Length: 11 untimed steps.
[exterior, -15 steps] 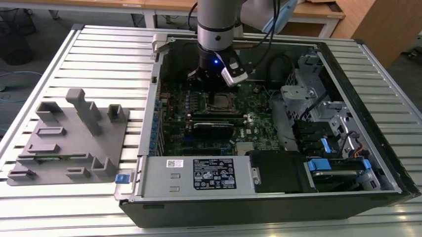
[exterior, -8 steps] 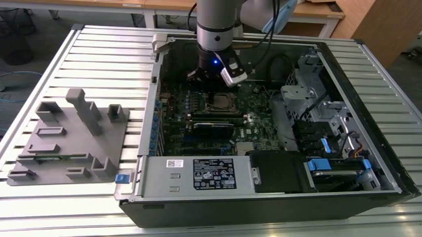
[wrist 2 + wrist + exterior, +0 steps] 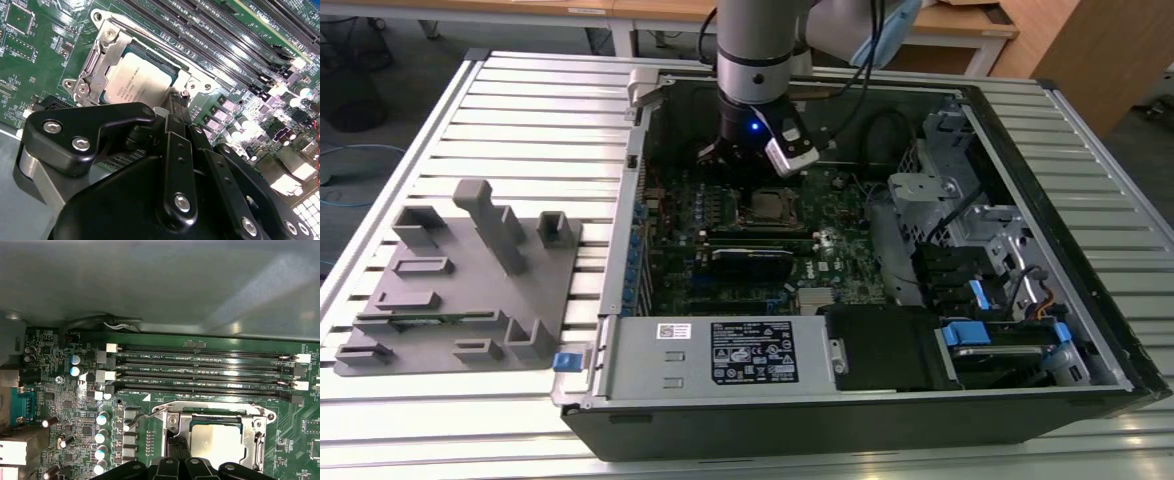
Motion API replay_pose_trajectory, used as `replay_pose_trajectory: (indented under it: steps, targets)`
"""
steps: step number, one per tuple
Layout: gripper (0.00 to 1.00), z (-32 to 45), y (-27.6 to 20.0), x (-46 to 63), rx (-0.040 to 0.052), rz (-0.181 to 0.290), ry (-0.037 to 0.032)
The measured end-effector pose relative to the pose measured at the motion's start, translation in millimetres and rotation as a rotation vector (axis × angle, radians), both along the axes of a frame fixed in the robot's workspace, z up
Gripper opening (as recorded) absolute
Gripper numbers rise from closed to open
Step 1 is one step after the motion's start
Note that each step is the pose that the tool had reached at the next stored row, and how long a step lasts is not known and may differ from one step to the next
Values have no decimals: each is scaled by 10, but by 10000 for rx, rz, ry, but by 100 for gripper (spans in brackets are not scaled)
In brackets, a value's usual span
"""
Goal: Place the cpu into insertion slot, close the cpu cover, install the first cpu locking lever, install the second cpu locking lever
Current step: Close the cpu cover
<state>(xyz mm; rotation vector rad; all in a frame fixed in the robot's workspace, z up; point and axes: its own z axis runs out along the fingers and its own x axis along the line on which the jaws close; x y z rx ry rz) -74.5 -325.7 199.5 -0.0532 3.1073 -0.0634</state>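
The cpu (image 3: 135, 80) lies flat in the insertion slot (image 3: 767, 207) on the green motherboard, its silvery top showing. The cpu cover (image 3: 107, 47) is folded down over it, framing the chip (image 3: 215, 442). A thin wire locking lever (image 3: 145, 415) sticks out slanted from the socket's corner toward the capacitors. My gripper (image 3: 177, 107) hangs just above the socket's edge, its two black fingers (image 3: 172, 447) pressed together, with nothing visible between them. In the exterior view the gripper (image 3: 744, 160) is inside the open case, just behind the socket.
Long black memory slots (image 3: 200, 372) run beside the socket, with the case wall (image 3: 150, 280) beyond. A black expansion card (image 3: 750, 262) sits in front of the socket. Drive cages (image 3: 987, 260) fill the exterior view's right. A grey fixture tray (image 3: 467, 280) stands outside the case.
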Motion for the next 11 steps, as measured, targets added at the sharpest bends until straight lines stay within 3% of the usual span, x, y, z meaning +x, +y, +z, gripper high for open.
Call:
replay_pose_trajectory:
  steps: [11]
  targets:
    - [11,-15,0,-1,0,-1,0]
